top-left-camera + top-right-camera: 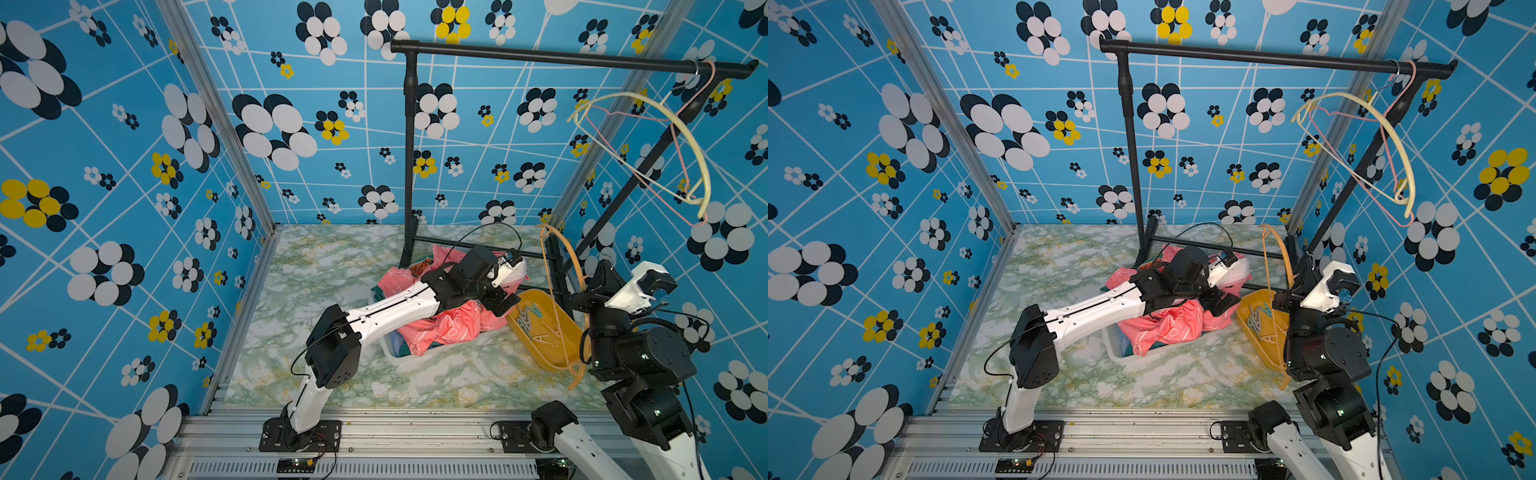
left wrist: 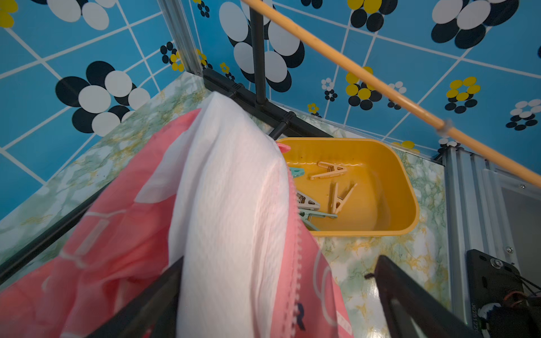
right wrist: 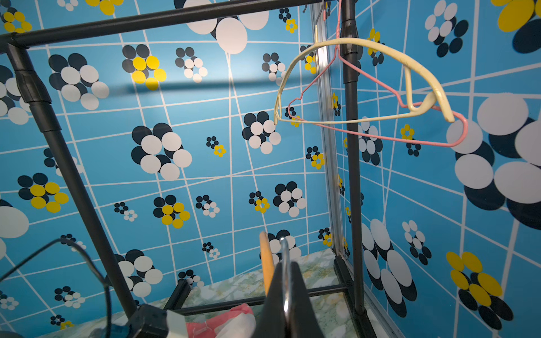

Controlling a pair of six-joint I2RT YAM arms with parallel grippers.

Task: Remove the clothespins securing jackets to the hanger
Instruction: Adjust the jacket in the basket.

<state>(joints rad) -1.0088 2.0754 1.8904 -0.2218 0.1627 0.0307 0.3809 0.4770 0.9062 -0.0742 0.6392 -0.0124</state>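
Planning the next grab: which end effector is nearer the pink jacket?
Left. The left end effector hangs open over the pink jacket; the right end effector is raised beyond the yellow tray, shut on an orange hanger.

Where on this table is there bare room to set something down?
The table is bare between the left wall and the basket, and along the front strip before the rail. The right back is crowded: basket, yellow tray, rack foot, and the hanger held by the right gripper.

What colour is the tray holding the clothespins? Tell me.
The tray is yellow-orange; it shows best in the left wrist view.
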